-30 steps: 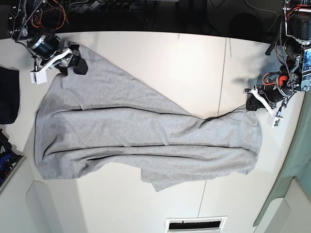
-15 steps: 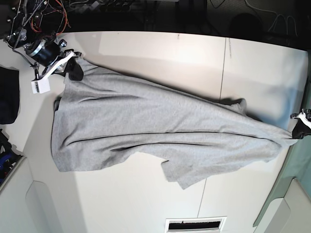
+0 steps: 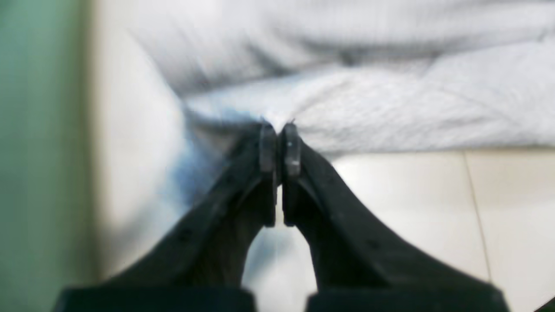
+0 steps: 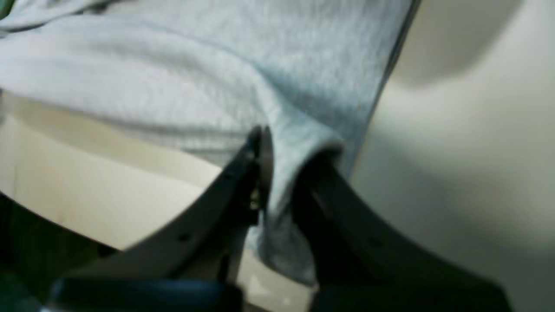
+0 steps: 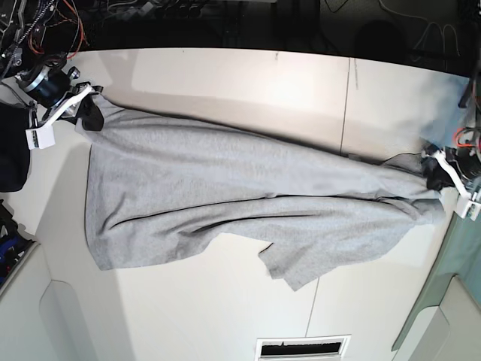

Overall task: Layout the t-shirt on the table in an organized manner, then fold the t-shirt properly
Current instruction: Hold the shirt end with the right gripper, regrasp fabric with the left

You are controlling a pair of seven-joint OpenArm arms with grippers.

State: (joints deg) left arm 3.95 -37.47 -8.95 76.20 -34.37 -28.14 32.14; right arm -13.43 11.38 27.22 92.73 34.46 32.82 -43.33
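The light grey t-shirt (image 5: pixel 240 192) lies stretched long across the white table (image 5: pixel 225 83), plain side up, with a loose flap at the front (image 5: pixel 289 267). At the table's right edge my left gripper (image 5: pixel 434 176) is shut on one end of it. In the left wrist view the left gripper (image 3: pixel 279 132) pinches the t-shirt (image 3: pixel 390 108) edge. At the far left corner my right gripper (image 5: pixel 91 116) is shut on the other end. The right wrist view shows the right gripper (image 4: pixel 282 169) clamping a fold of the t-shirt (image 4: pixel 182 86).
A dark cloth (image 5: pixel 11 154) lies off the table's left side. A pale green panel (image 5: pixel 455 293) runs along the right edge. A thin seam (image 5: pixel 346 105) crosses the table, and a white slotted vent (image 5: pixel 303 347) sits at the front.
The right gripper closed on the shirt and pulled it further left. The left gripper, out at the right edge half a second ago, came back inward and up. The shirt is now drawn long.
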